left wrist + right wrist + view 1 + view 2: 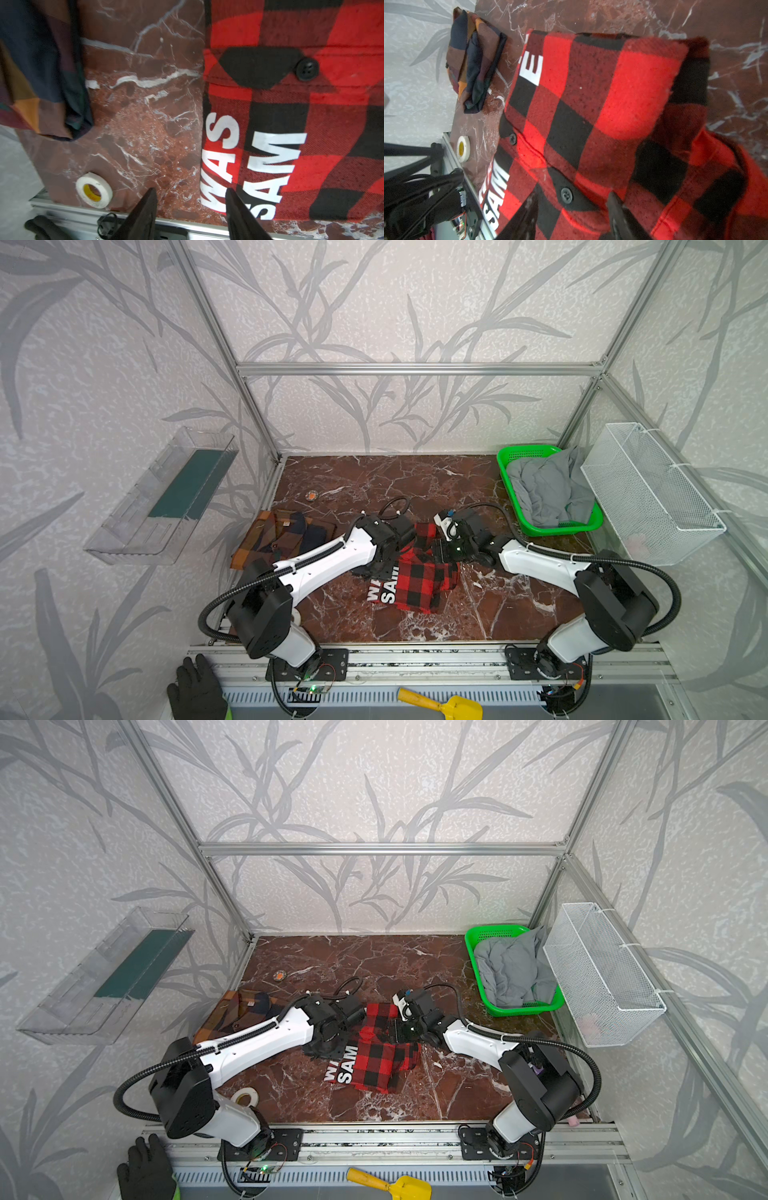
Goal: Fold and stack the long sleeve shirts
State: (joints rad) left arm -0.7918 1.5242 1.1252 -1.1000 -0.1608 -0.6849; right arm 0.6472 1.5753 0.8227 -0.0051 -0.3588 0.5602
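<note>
Quick status: we've got the brown plaid shirt (282, 537) folded, sitting near the red check shirt (419, 580) w/ a strip of bare marble btwn them, not touching. The red one's bundled compact, lettering showing, top flap a bit lumpy. We reckon the fold's nearly done and stacking's what's left. Left gripper (190, 191) sits at the red shirt's lettered edge, fingers (143, 214) apart, one over marble, the other over the letters, nothing pinched. Right gripper (573, 197) is over its buttoned front placket, fingers apart too, no cloth held afaict.
</note>
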